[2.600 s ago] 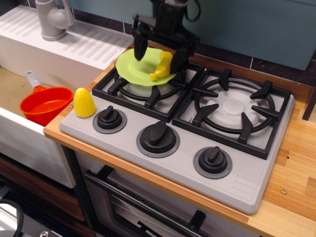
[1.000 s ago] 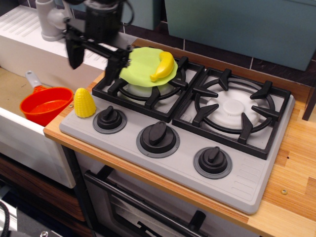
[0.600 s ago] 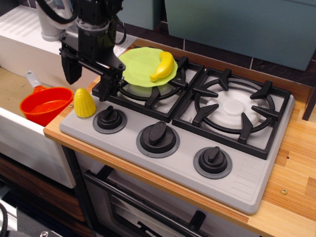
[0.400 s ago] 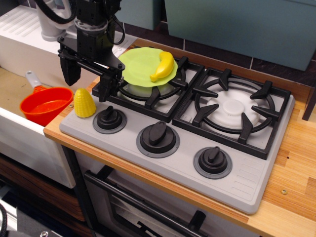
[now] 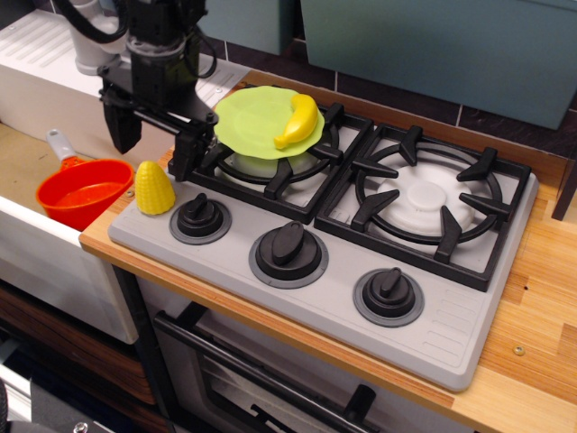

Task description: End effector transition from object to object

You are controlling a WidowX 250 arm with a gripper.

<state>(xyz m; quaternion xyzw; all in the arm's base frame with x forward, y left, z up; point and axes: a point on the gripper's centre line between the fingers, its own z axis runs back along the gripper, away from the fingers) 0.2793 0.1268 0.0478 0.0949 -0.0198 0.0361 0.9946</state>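
Just in front of the wide-open gripper [image 5: 150,149] stands the yellow corn [image 5: 154,188], untouched.

A single camera looks down at an angle from the front, fairly close, onto a toy stove [image 5: 361,262] on a wooden counter [image 5: 532,361]. The stove runs diagonally, from far left to near right. A sink [image 5: 36,225] fills the left edge; a teal wall [image 5: 469,45] closes the far side.
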